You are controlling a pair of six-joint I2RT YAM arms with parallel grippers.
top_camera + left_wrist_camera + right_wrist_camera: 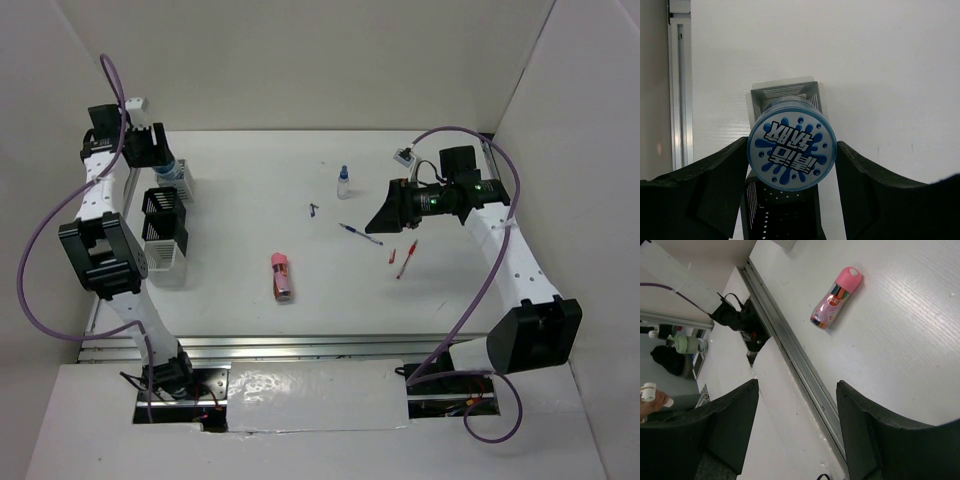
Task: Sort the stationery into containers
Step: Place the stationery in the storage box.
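My left gripper (pixel 165 165) is shut on a round blue-white tin (pixel 791 150) and holds it over the row of containers at the far left. In the left wrist view a white slotted box (pixel 785 92) lies just beyond the tin and a black mesh box (pixel 780 217) just below it. The top view shows the black mesh box (pixel 164 203) and a white box (pixel 166 246). My right gripper (pixel 385 210) is open and empty above the table. A pink-capped bottle (pixel 282 276) lies mid-table and also shows in the right wrist view (pixel 836 298).
A blue pen (pixel 360 234), a red pen (pixel 406 258) and a short red piece (pixel 392 256) lie below my right gripper. A tiny blue-capped clear bottle (pixel 343 182) stands at mid-back, with a small dark item (pixel 313 210) near it. A metal rail (pixel 800 360) edges the table's front.
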